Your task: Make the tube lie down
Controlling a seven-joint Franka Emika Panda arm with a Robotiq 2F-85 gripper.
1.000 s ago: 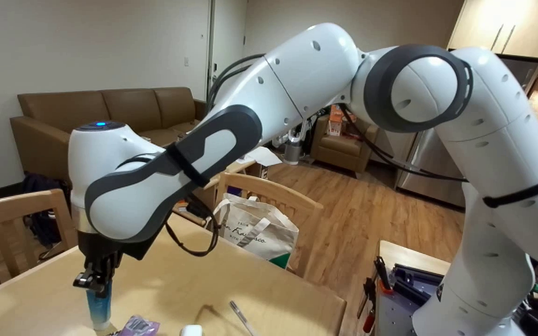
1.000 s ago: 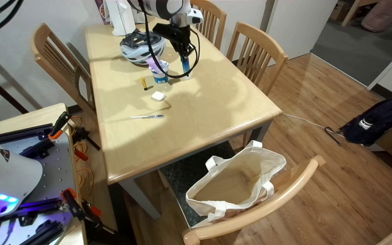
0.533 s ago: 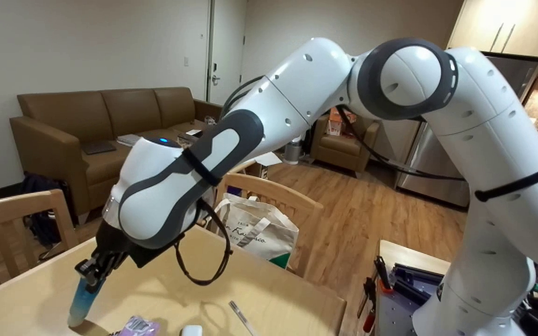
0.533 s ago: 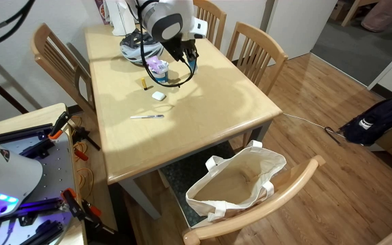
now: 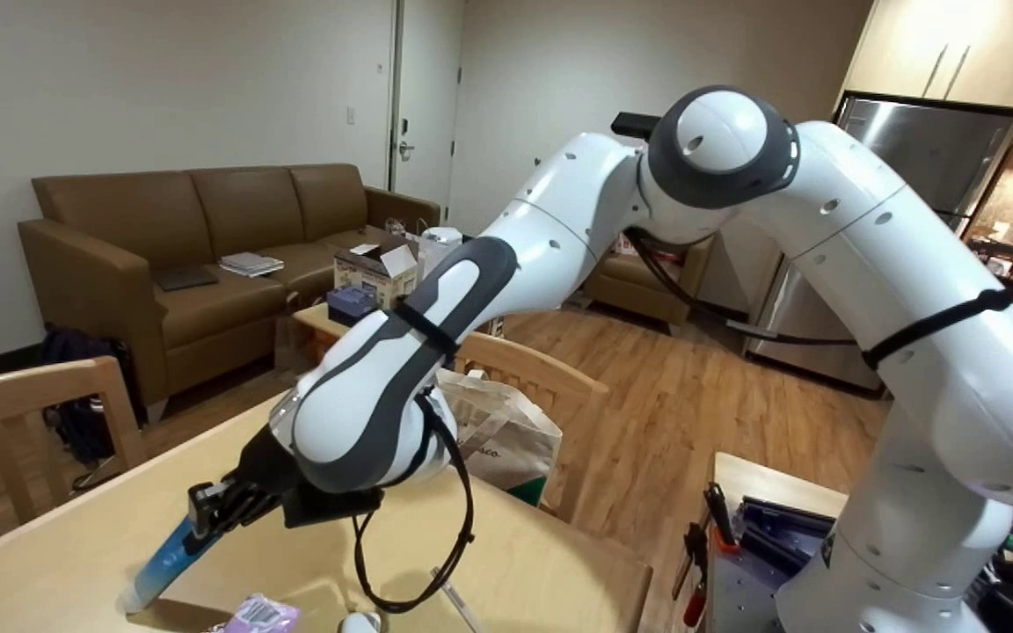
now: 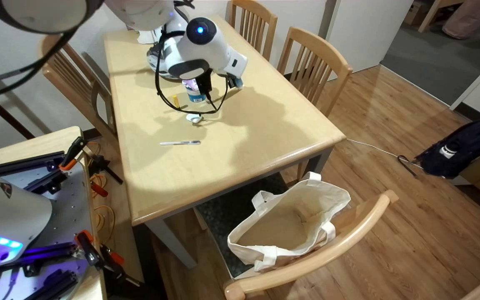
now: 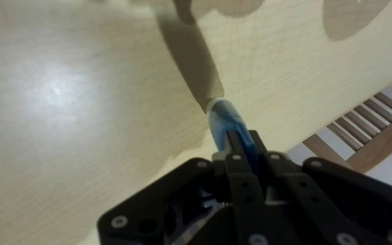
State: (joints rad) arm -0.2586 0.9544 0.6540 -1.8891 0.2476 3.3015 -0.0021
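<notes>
Blue tube [image 5: 163, 563] is leaning at a slant on the bench [image 6: 206, 175], its pale lower end [image 5: 131, 601] touching the surface and its upper part sitting within the tool [image 7: 244, 137]. In the wrist view, the black fingers [image 7: 232, 140] are pressing on it from both sides, so the tool is gripping the tube. A dark shadow [image 7: 192, 61] is stretching away from the pale end along the bench. In an exterior view, the arm [image 6: 219, 46] is hiding most of the tube, and a scrap of blue is showing past it. A black cable [image 5: 468, 537] is hanging from the arm in a loop, dropping low over the bench. Near the tube, a blue-and-white tub [image 6: 196, 98] is standing with a purple packet [image 6: 190, 84] showing at its top. A yellow stick [image 6: 176, 101] and a small white object [image 6: 194, 118] are resting near the tub, and a pen [image 6: 180, 143] is lying well apart from the tube. In both exterior views, a tote bag [image 5: 506, 431] is sitting on a chair [image 6: 329, 253] at the bench's edge. Beyond the bench, a brown sofa [image 5: 251, 220] is standing against the wall [image 5: 163, 79].
</notes>
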